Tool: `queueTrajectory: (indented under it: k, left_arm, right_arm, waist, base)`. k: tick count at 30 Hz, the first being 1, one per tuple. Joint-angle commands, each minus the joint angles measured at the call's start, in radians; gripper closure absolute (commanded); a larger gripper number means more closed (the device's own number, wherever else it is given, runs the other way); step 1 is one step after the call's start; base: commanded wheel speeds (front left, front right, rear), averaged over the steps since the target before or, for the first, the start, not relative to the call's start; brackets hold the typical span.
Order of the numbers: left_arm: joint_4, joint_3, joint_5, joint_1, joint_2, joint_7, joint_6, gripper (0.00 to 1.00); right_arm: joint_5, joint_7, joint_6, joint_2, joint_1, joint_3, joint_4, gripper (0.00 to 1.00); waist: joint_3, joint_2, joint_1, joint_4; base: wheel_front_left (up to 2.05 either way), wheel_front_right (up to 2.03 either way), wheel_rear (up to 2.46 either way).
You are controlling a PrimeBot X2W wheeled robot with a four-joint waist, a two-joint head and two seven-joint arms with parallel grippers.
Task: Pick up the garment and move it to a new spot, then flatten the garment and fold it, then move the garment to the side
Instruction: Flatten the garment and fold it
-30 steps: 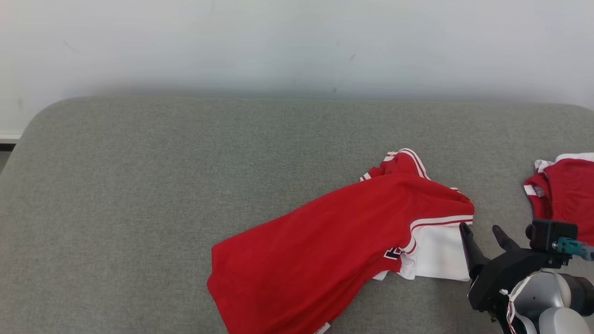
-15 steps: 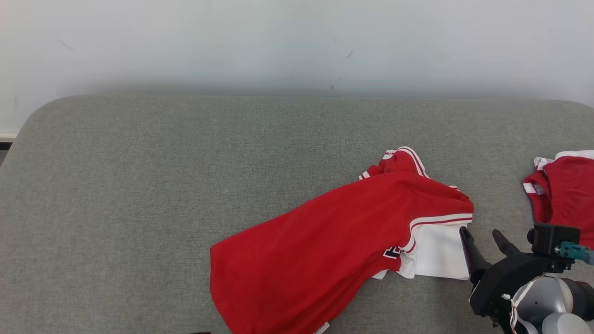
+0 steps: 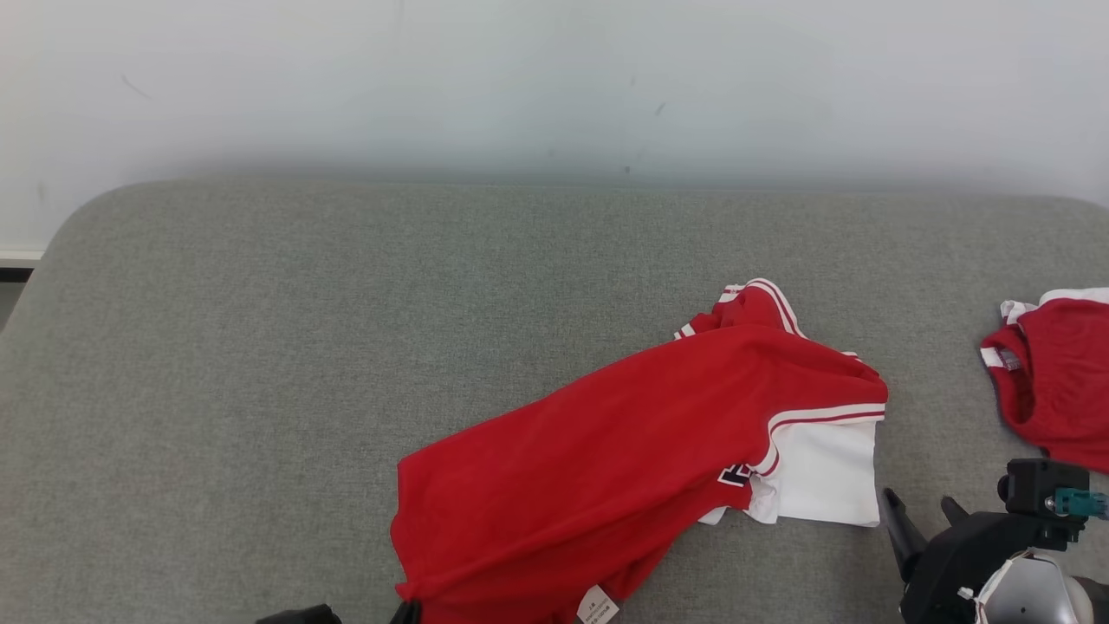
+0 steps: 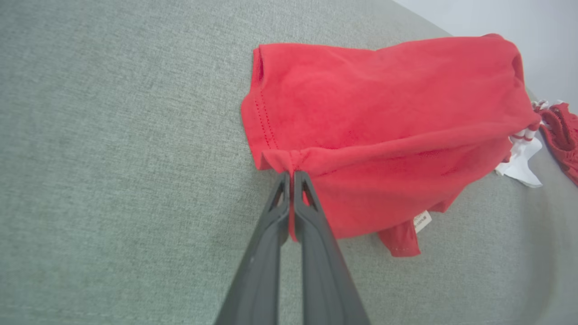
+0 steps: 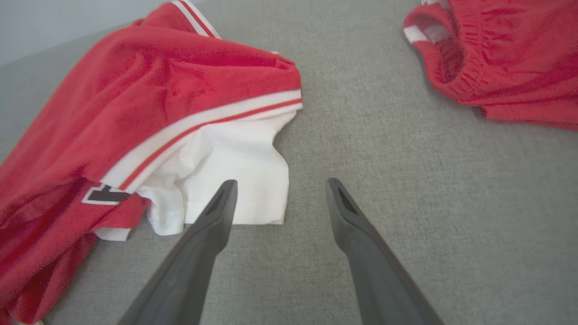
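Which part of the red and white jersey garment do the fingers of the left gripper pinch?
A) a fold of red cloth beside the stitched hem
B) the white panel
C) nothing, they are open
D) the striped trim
A: in the left wrist view the left gripper has its fingers shut on a bunched red fold at the stitched edge of the red and white jersey garment.

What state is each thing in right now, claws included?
red jersey: crumpled, not flattened, lying on the grey cushion, hem pinched.
left claw: shut on the red jersey's hem.
right claw: open, empty, beside the jersey's white section.
second red garment: bunched, lying apart to the right, untouched.
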Motion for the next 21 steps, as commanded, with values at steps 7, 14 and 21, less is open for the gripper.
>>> queueTrajectory:
  k: [7, 14, 21]
  left_arm:
    - [-0.023, -0.021, -0.004, 0.015, -0.008, 0.019, -0.001, 1.00]
    - [-0.015, -0.022, 0.004, -0.007, -0.006, 0.018, 0.002, 1.00]
    - [-0.011, -0.021, 0.000, -0.013, -0.013, 0.013, 0.004, 1.00]
  right_arm:
    - [-0.040, 0.047, 0.000, 0.000, -0.033, -0.034, 0.080, 0.00]
    - [-0.054, 0.058, 0.000, 0.000, -0.104, -0.013, 0.186, 0.00]
    - [-0.068, 0.095, 0.000, 0.001, -0.125, -0.012, 0.247, 0.80]
  waist:
    - [0.025, 0.0000, 0.0000, -0.006]
    - [0.040, 0.0000, 0.0000, -0.001]
    - [0.043, 0.0000, 0.0000, 0.021]
  base:
    - [0.00, 0.00, 0.00]
    - [0.00, 0.00, 0.00]
    - [0.00, 0.00, 0.00]
